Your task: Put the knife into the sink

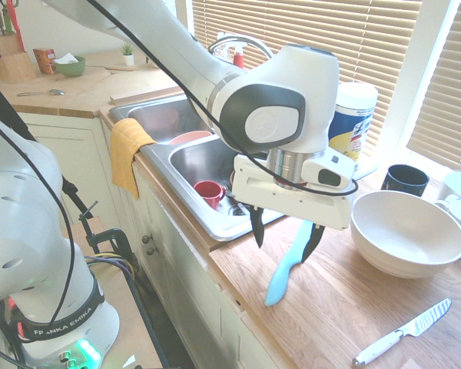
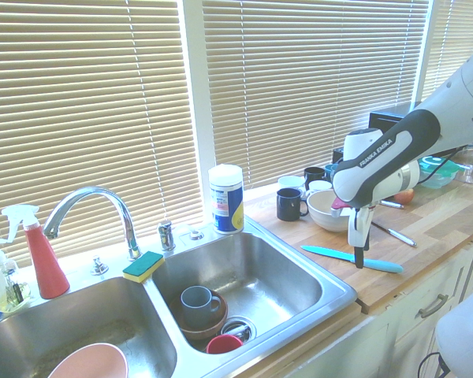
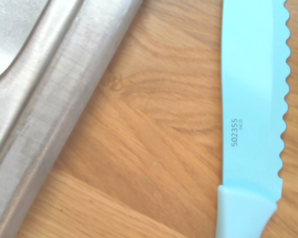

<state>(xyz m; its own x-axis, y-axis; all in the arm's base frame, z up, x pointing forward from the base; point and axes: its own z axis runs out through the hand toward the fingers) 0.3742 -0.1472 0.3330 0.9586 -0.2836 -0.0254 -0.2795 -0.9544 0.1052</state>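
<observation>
Pincer: the gripper [image 1: 281,240] stands wide over the counter, its two dark fingers well spread, nothing between them that I'd call held; whether a tip touches anything I can't tell from here.

Turquoise knife: the knife [image 1: 288,265] lies flat on the wood below the pincer, just beside the sink, its handle toward the counter's front edge.

Weight and stiffness: all plastic by the look of it, so I'd expect it light, fairly stiff, and in little danger of breaking.

Surface: it looks smooth, and I'd guess it could slide or swivel if pinched off-centre.

Wavy edge: the serrated side [image 3: 284,99] gives an uneven bite; better to close on it squarely than at a slant.

Where to grip: I'd take it across its narrow width, near where blade meets handle [image 3: 243,213], low to the wood since it is so thin.

Sink: the metal rim [image 2: 331,295] is near; the knife should be raised clear of it before crossing.

Basin contents: a red cup [image 1: 209,194] sits there, along with a grey mug [image 2: 199,306] in a brown bowl [image 2: 207,331]; a long knife might knock them.
</observation>
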